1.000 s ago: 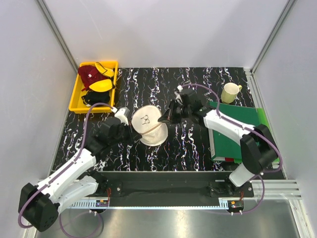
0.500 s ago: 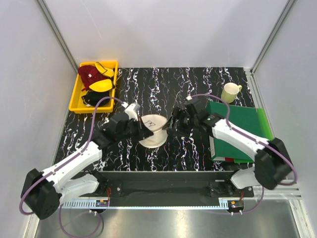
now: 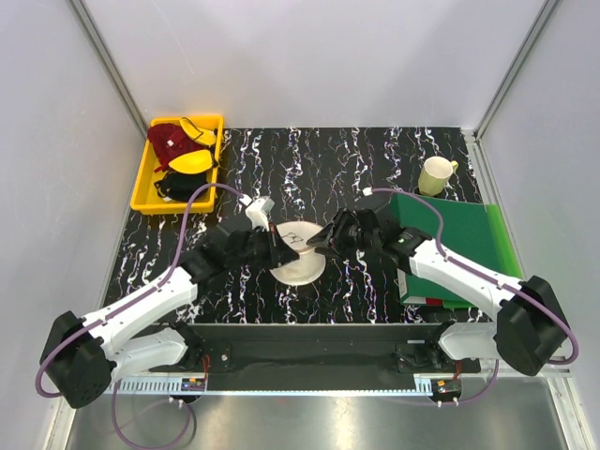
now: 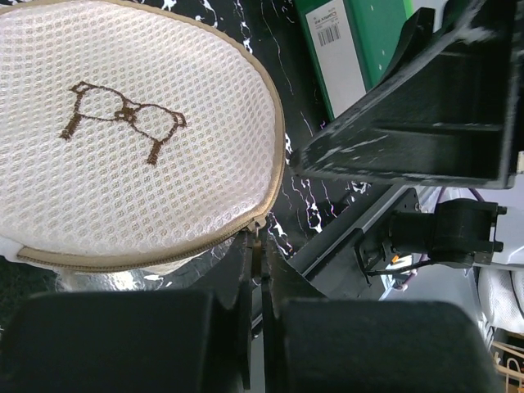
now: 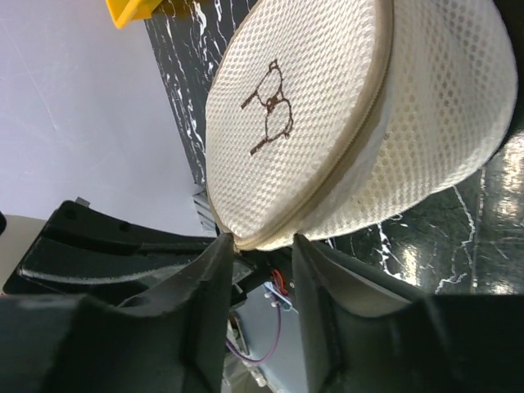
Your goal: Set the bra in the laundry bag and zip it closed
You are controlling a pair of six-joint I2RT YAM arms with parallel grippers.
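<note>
The laundry bag (image 3: pixel 300 264) is seen held up above the black marbled surface (image 3: pixel 375 155) between the two arms, its printed dome turned upward. The left gripper (image 4: pixel 255 242) is set at the bag's left rim, and its jaws are pressed together on the tan zip line (image 4: pixel 147 264), just where the closed teeth end. The pull itself is too small to be made out, but such a pinch is judged to be meant for drawing the slider along. The right gripper (image 5: pixel 262 247) is placed right beside the left one, its jaws held apart with the seam just at their mouth. No clamping is shown, and the pose is judged to be a brace against the other arm's tug. Along the stretches in view the zip is seen closed. The bra is not visible in any view; it is judged to be inside the bag, though nothing can be made out through the mesh.

No words are carried by the bag, only a small brown bra drawing (image 4: pixel 123 119). A white barcode label (image 4: pixel 337 37) is borne by the green binder (image 4: pixel 385 24), but its print cannot be read.
</note>
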